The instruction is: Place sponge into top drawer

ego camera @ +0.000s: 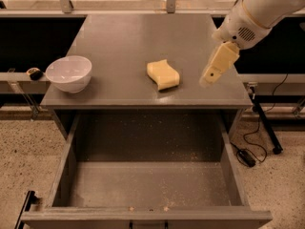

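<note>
The pale yellow sponge (163, 74) lies on the grey tabletop, near its front edge and a little right of the middle. The top drawer (147, 184) stands pulled out below the tabletop, its speckled grey floor bare apart from a few crumbs. My gripper (209, 79) hangs from the white arm at the upper right, over the right part of the tabletop, to the right of the sponge and apart from it. It holds nothing.
A white round bowl (69, 73) sits at the tabletop's front left corner. A small yellow and black object (34, 73) lies on a rail left of the bowl. Cables and a stand leg (265, 128) lie on the floor at the right.
</note>
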`<state>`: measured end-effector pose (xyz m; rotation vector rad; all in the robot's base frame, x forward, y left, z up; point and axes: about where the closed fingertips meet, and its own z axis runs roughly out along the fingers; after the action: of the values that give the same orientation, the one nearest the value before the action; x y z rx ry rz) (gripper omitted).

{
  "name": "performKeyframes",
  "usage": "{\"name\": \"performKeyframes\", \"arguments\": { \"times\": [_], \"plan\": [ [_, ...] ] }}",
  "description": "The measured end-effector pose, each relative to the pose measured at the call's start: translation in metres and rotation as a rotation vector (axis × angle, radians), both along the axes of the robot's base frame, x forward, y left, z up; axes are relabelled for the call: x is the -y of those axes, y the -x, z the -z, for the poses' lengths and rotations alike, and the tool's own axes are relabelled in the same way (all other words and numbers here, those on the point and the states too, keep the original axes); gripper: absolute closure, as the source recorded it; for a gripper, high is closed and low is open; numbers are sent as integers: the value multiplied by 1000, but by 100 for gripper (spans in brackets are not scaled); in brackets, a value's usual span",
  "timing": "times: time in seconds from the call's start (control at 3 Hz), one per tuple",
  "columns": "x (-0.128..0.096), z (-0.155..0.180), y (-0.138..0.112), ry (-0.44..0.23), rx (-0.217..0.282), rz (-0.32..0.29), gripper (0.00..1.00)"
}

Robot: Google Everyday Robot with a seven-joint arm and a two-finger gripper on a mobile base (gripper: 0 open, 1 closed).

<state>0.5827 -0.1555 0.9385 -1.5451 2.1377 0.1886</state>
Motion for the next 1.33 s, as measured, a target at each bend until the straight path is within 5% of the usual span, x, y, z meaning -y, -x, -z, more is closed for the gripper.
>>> {"name": "performKeyframes", "arguments": {
  "times": [0.67, 1.33],
  "plan": [
    [-22, 30, -38, -45, 49, 38, 0],
    [-53, 60, -68, -87, 42, 36, 0]
  ]
}}
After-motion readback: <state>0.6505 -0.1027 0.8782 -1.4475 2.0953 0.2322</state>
